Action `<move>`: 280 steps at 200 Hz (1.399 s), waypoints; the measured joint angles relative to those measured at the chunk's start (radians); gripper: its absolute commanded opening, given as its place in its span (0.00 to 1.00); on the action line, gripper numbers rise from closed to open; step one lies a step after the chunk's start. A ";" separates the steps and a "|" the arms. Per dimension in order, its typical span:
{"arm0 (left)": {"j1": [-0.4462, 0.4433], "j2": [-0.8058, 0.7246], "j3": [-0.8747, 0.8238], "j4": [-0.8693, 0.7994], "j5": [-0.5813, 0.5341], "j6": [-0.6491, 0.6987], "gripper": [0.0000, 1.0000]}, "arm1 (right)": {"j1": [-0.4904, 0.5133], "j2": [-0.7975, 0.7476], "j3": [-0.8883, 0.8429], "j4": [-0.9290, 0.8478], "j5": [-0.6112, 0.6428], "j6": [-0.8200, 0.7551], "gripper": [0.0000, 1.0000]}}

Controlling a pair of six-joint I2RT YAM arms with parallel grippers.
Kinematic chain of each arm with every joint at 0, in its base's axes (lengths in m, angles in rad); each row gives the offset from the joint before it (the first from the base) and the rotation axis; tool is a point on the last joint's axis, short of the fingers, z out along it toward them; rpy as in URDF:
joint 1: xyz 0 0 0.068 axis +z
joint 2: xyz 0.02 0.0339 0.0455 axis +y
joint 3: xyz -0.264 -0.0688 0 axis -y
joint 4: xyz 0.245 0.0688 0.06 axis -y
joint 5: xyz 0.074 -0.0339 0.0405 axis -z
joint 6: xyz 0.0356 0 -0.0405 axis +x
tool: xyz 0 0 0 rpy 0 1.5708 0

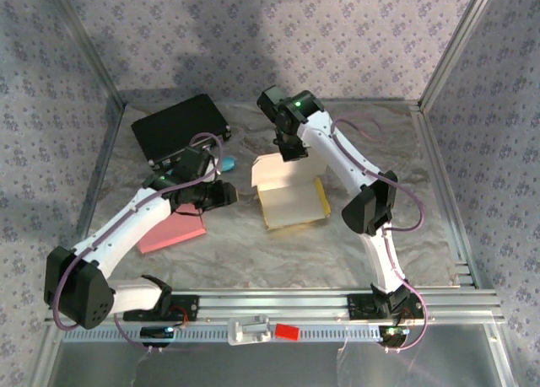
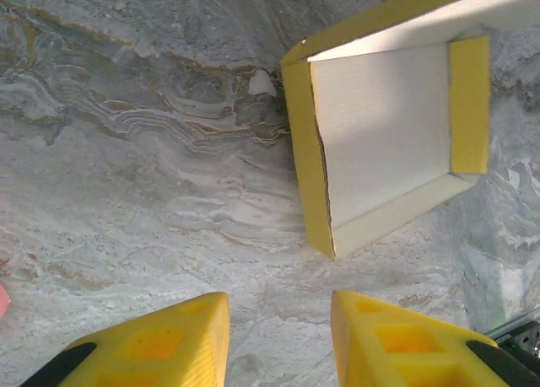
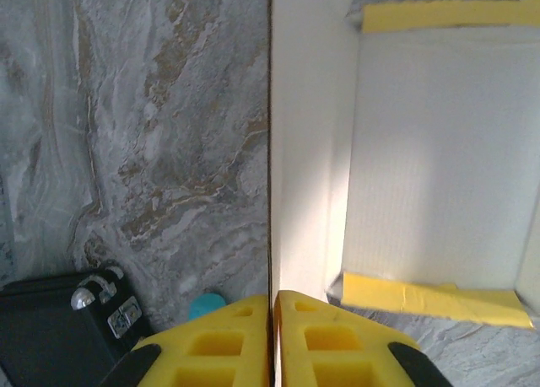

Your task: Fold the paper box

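The yellow-and-white half-folded paper box (image 1: 291, 203) lies open near the middle of the grey marbled bench (image 1: 253, 252). The right hand (image 3: 272, 298) is just starting to open by the box's upright white flap (image 3: 308, 151) at its far side. The left hand (image 2: 278, 301) hangs released just left of the box, above bare bench. A black rectangular case (image 1: 179, 126) sits far left.

Top external is looking down from above and behind the arm bases, taking in the whole table (image 1: 295, 252) from afar. Left wrist is facing down past the left fingers (image 2: 169, 345), near the table, box (image 2: 380, 134) ahead. Right wrist is sitting closer still, looking past the right fingers (image 3: 228, 345) along a box wall. All three are sharing the box. Top and right wrist are also sharing the black case (image 1: 180, 127).
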State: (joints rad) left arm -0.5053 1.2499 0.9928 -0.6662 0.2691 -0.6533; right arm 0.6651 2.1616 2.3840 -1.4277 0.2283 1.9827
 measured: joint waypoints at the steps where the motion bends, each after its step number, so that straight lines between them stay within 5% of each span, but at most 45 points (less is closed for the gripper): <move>1: 0.000 0.000 0.000 0.000 0.000 0.000 0.36 | 0.000 0.000 -0.001 0.002 0.000 -0.002 0.15; 66: 0.002 0.038 -0.007 0.045 -0.007 0.052 0.38 | -0.018 -0.060 -0.076 0.074 0.000 -0.193 0.37; 106: 0.002 0.135 0.027 0.083 -0.006 0.115 0.39 | -0.089 -0.220 -0.140 0.204 0.000 -0.637 0.41; 141: 0.001 0.251 0.142 0.114 -0.004 0.176 0.39 | -0.262 -0.485 -0.458 0.419 -0.200 -1.270 0.40; 173: 0.000 0.334 0.237 0.129 -0.025 0.230 0.39 | -0.489 -0.627 -0.791 0.521 -0.483 -1.669 0.39; 202: 0.000 0.388 0.309 0.128 -0.035 0.278 0.39 | -0.620 -0.599 -0.943 0.600 -0.645 -1.872 0.39; 280: -0.001 0.503 0.438 0.091 -0.037 0.354 0.33 | -0.612 -0.449 -0.950 0.707 -0.772 -2.198 0.43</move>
State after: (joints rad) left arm -0.5060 1.7527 1.4311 -0.5755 0.2325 -0.2993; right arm 0.0528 1.7123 1.4338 -0.7208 -0.5438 -0.2157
